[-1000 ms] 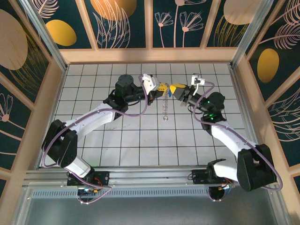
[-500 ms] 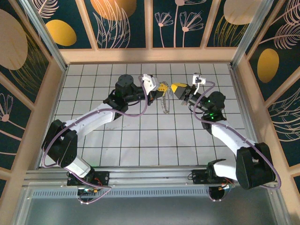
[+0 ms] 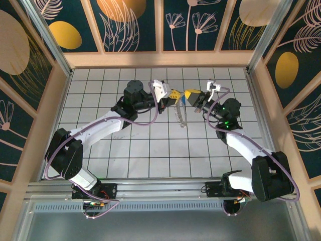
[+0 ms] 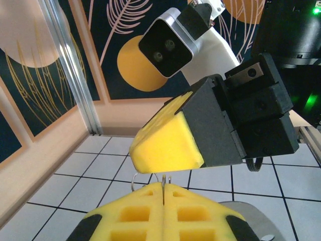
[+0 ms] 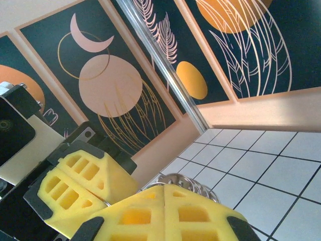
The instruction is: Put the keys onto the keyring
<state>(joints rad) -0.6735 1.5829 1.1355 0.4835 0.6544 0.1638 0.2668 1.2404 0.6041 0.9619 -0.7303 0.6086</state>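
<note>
The keyring (image 3: 179, 113) hangs as a thin silvery strand over the tiled floor (image 3: 150, 145), between the two grippers. My left gripper (image 3: 173, 94) is shut, and the left wrist view shows the keyring's thin wire (image 4: 163, 178) pinched between the yellow pads of the left gripper (image 4: 164, 187). My right gripper (image 3: 191, 94) faces it, jaws shut, its yellow pad (image 4: 168, 145) just above the left tips. Silvery rings (image 5: 181, 178) stick out beyond the right gripper (image 5: 164, 187); whether it grips them is hidden. The keys cannot be made out.
Both arms reach to the far middle of the floor, well above it. Patterned panel walls (image 3: 160, 25) and a wooden ledge (image 3: 160, 59) close the back, with metal posts at the sides (image 3: 45, 35). Open tiles lie in front of the grippers.
The hanging keyring, straight down a second ago, has swung to the right. The right gripper has drawn slightly right, away from the left one.
</note>
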